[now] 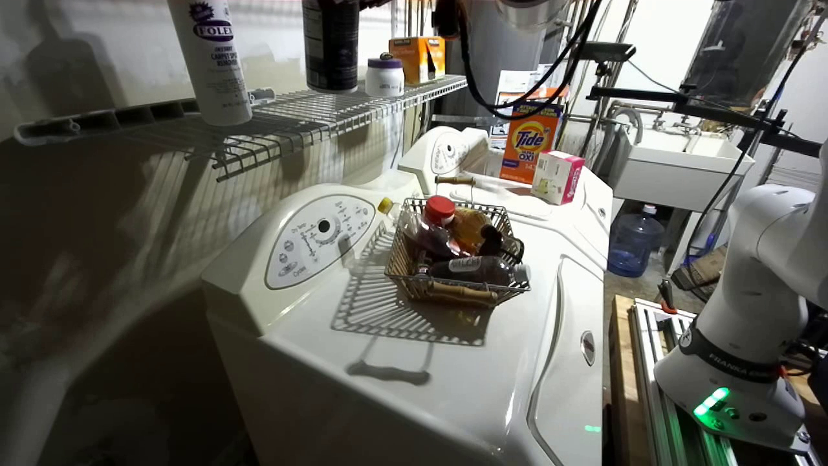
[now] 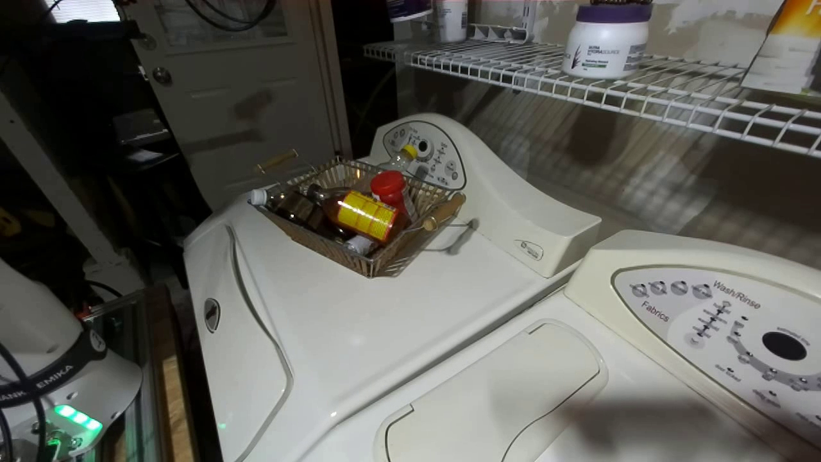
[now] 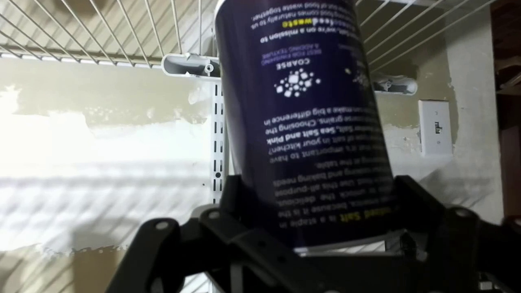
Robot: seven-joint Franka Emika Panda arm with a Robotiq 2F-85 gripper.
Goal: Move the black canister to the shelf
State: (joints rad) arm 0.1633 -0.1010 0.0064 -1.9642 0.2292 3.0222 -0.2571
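The black canister (image 1: 331, 45) hangs upright above the shelf (image 1: 310, 116) in an exterior view, its top cut off by the frame edge. Only its lower end (image 2: 409, 9) shows at the top of an exterior view, above the wire shelf (image 2: 577, 96). In the wrist view the canister (image 3: 305, 114) fills the middle, dark navy-black, with its printed text upside down. My gripper (image 3: 319, 187) is shut on it, one finger on each side. The shelf's rods (image 3: 106, 62) show at the top of the wrist view. The gripper is mostly out of the exterior views.
A white spray bottle (image 1: 220, 71), a white jar with purple lid (image 1: 385, 79) and an orange box (image 1: 401, 52) stand on the shelf, close to the canister. Below, a wire basket of bottles (image 1: 401, 255) sits on a white machine. A Tide box (image 1: 530, 142) stands behind.
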